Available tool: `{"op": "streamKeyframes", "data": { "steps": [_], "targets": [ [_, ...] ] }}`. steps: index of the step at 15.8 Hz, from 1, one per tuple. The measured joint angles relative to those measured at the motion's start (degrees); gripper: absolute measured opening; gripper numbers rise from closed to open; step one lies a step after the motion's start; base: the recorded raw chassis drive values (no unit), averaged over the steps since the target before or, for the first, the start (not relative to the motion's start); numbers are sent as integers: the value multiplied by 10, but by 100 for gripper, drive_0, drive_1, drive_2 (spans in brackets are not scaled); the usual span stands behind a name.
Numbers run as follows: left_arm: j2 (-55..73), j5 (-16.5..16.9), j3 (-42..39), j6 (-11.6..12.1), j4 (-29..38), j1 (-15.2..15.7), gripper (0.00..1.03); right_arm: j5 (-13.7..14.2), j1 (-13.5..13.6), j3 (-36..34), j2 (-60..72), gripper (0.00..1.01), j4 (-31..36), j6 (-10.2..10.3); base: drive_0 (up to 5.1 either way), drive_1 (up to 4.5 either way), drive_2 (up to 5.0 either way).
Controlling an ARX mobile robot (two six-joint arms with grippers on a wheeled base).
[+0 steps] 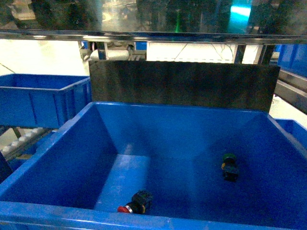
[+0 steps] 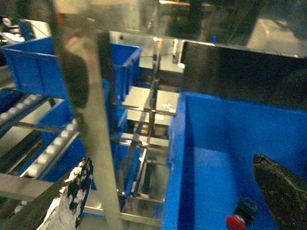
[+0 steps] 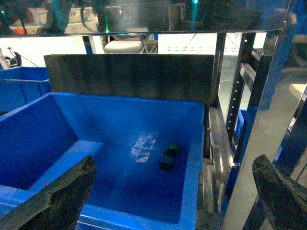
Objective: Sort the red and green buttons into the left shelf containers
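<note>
The big blue bin (image 1: 57, 158) lies nearest, its sloping walls filling the head view. Two buttons lie on its floor, well apart. The red button (image 1: 136, 203) lies on its side by the near wall, its red cap pointing left and its dark base to the right. The green button (image 1: 229, 166) lies farther back and to the right, its green cap pointing toward the far wall.

The left hand (image 2: 177, 191) is spread wide: one worn, dark finger (image 2: 79, 194) hangs outside the bin's left wall, over the metal rack, and the other (image 2: 283, 189) is over the bin's inside. In the left wrist view the red button (image 2: 241, 217) lies between the two fingers, nearer the right one, and touches neither.

The right hand (image 3: 172, 191) is also spread wide and holds nothing. Its left finger (image 3: 57, 196) is over the bin's near rim and its right finger (image 3: 280, 191) hangs outside the bin, beside the rack post. The green button (image 3: 169, 156) lies ahead of this hand, between the finger lines, close to the bin's right wall.

Behind the bin stands a dark upright panel (image 1: 184, 84). To the left of the left hand a second blue bin (image 1: 43, 98) sits on roller rails (image 2: 36, 158); I cannot tell what it holds. A steel shelf edge (image 1: 153, 36) runs overhead, and beyond it the room is bright and blurred.
</note>
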Motion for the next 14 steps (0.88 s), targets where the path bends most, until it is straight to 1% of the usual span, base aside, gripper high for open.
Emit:
{"op": "streamKeyframes", "data": {
  "steps": [1, 2, 3, 4, 5, 6, 7, 8, 9, 10, 11, 12, 13, 14],
  "targets": [
    [-2, -6, 0, -8, 2, 3, 98, 0, 0, 0, 0, 98, 0, 0, 0, 0, 0],
    [-1, -3, 0, -9, 1, 1, 98, 0, 0, 0, 0, 98, 0, 0, 0, 0, 0],
    [1, 4, -3, -6, 16, -1, 97, 58, 28, -10, -10, 93, 38, -9, 0, 0, 0],
    [-12, 56, -52, 25, 138, 21, 85, 158, 111, -27, -44, 78, 63, -24, 0, 0, 0],
    [-31, 82, -87, 52, 188, 33, 75, 201, 127, -28, -45, 67, 64, -30, 0, 0, 0],
    [-42, 89, -97, 62, 202, 39, 67, 220, 122, -31, -45, 60, 63, -31, 0, 0, 0],
    [-57, 100, -99, 72, 203, 47, 55, 226, 118, -37, -45, 47, 63, -34, 0, 0, 0],
    [-70, 109, -105, 78, 198, 52, 44, 225, 120, -38, -46, 36, 63, -35, 0, 0, 0],
    [-87, 146, -117, 82, 186, 80, 31, 225, 120, -40, -50, 24, 64, -35, 0, 0, 0],
    [-98, 164, -125, 83, 181, 110, 22, 225, 120, -46, -57, 14, 69, -35, 0, 0, 0],
    [-109, 161, -131, 82, 174, 119, 11, 225, 120, -61, -70, 3, 66, -35, 0, 0, 0],
    [-120, 165, -134, 83, 170, 118, 4, 224, 120, -61, -67, 2, 59, -37, 0, 0, 0],
    [-133, 171, -138, 83, 163, 113, 2, 225, 120, -61, -70, 2, 66, -37, 0, 0, 0],
    [-142, 171, -141, 84, 157, 113, 2, 225, 120, -61, -71, 2, 70, -37, 0, 0, 0]
  ]
}}
